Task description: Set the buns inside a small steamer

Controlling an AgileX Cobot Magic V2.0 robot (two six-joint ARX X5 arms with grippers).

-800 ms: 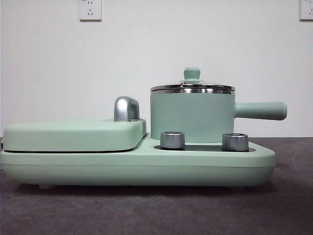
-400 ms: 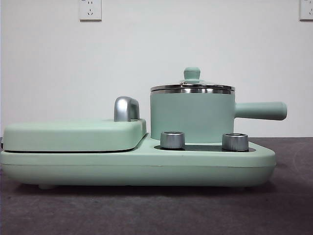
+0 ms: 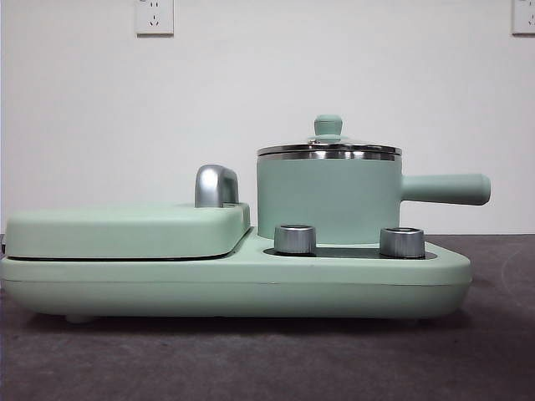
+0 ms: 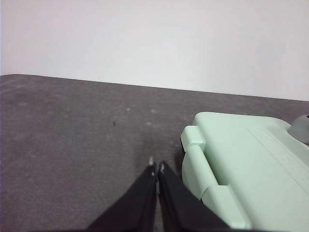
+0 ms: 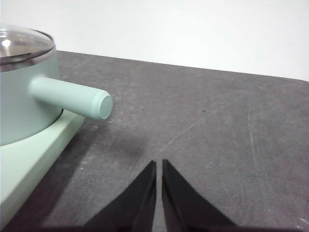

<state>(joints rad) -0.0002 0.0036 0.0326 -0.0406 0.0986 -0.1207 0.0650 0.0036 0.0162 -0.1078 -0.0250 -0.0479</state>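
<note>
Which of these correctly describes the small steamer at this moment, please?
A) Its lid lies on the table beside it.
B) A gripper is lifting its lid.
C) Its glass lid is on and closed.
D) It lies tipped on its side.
C: the glass lid sits flat on the steel rim of the upright small steamer, with no gripper near it in the front view.

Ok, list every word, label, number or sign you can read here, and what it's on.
None can be read.
Griddle lid: faint embossed marks near its edge, too blurred to read.
Two steel knobs, small steamer and wall sockets: no text visible.
</note>
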